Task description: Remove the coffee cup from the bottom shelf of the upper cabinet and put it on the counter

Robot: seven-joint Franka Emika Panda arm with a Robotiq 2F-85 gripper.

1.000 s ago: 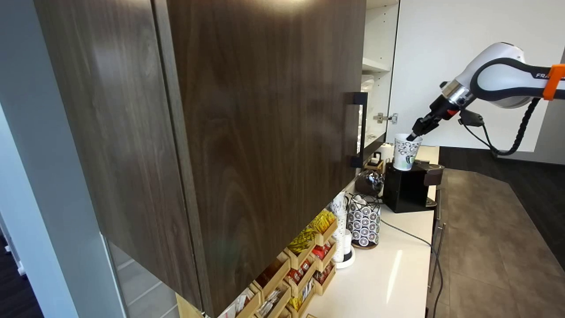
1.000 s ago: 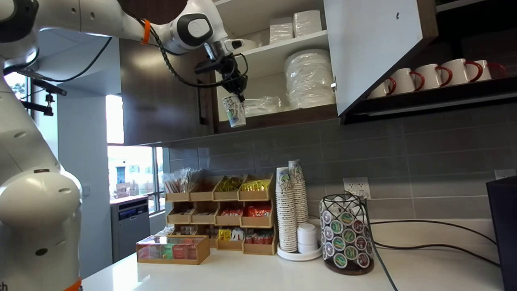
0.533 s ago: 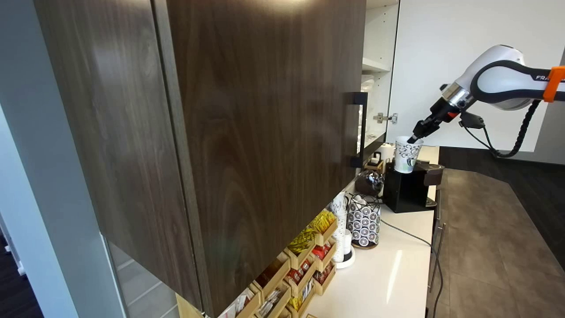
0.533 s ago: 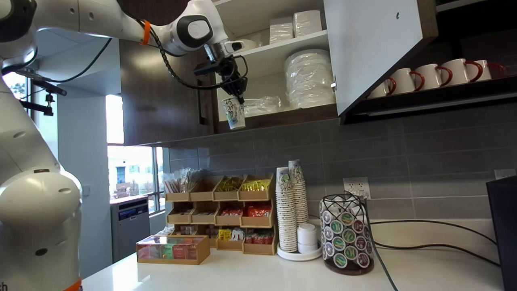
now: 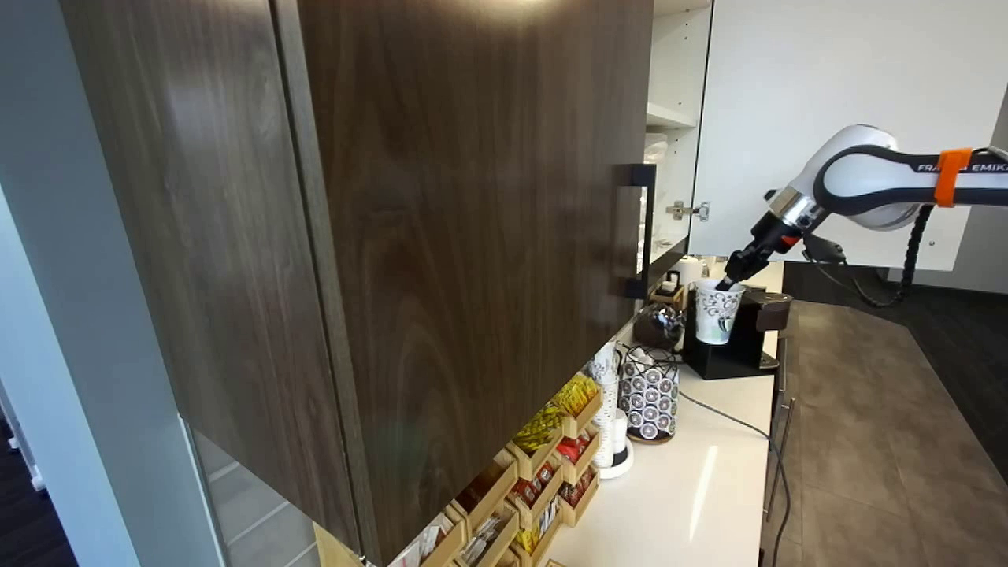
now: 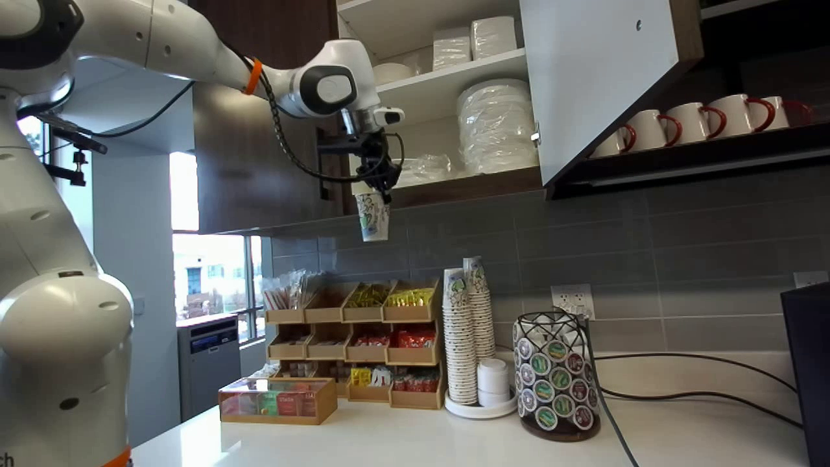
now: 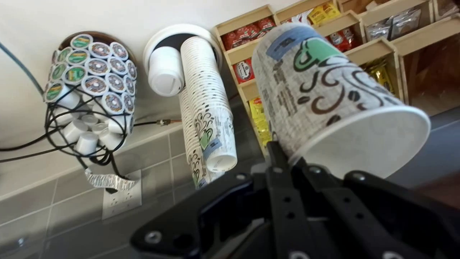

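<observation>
The coffee cup is a white paper cup [image 5: 715, 321] with a dark swirl pattern. It hangs in the air, nearly upright with its mouth up, in an exterior view [image 6: 373, 220]. My gripper [image 5: 724, 284] is shut on the cup's rim, one finger inside and one outside. The wrist view shows the cup [image 7: 316, 72] large, with the gripper [image 7: 287, 153] pinching its rim. The dark brown upper cabinet [image 5: 480, 236] stands with one door open. The cup is outside it, around the height of its bottom edge. The pale counter [image 6: 389, 447] lies well below.
A wooden packet rack [image 6: 412, 355], a tea box [image 6: 279, 415], stacks of paper cups [image 6: 462, 350] and a pod holder [image 6: 559, 370] stand on the counter. A black machine [image 5: 717, 354] stands farther along. The open cabinet door [image 6: 596, 71] sticks out.
My gripper and the cup have moved down, mostly in the last half second. The cup hangs more upright. The grip on its rim looks the same.
</observation>
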